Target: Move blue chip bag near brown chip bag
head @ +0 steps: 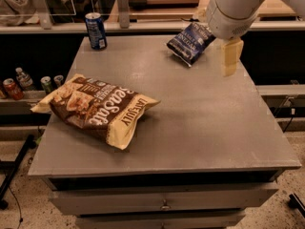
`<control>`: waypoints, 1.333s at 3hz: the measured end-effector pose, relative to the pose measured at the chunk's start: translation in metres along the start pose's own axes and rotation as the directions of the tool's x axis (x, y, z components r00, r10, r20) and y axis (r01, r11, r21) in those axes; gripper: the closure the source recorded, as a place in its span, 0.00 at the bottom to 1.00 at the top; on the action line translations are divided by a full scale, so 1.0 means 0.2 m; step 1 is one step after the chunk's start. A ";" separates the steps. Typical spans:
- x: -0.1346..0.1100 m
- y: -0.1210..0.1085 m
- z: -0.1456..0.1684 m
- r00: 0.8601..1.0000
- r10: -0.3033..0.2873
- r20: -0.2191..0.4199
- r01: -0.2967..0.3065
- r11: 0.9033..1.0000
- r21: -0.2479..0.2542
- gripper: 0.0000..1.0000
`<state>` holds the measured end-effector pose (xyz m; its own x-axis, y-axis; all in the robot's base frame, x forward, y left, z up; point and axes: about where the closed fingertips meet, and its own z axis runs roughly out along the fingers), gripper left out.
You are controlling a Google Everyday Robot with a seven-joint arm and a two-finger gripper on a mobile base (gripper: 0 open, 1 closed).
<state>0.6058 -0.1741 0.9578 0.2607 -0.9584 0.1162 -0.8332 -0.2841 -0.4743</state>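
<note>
The blue chip bag (190, 42) is a small dark navy bag with white lettering, lying at the far right of the grey table (200, 128). The brown chip bag (95, 106) is large and puffy with cream-yellow ends and "Sea Salt" lettering. It lies at the left front of the table, well apart from the blue bag. My gripper (231, 56) hangs cream-coloured below the white arm, just right of the blue bag and above the table's far right part. It holds nothing that I can see.
An upright blue soda can (96, 30) stands at the table's far left corner. Bottles and cans (28, 82) sit on a low shelf to the left. A counter rail runs behind the table. Drawers (164, 202) are below the front edge.
</note>
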 end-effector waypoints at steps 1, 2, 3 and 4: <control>0.13 -0.21 0.00 0.985 -0.082 -0.151 0.095 0.992 0.081 0.00; 0.22 -0.38 0.03 0.952 -0.138 -0.273 0.169 0.981 0.095 0.00; 0.28 -0.51 0.10 0.912 -0.191 -0.363 0.228 0.972 0.061 0.00; 0.33 -0.59 0.20 0.882 -0.217 -0.418 0.250 0.968 0.026 0.00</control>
<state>0.7409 -0.2027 0.9861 0.2067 -0.7951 0.5702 -0.7285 -0.5141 -0.4528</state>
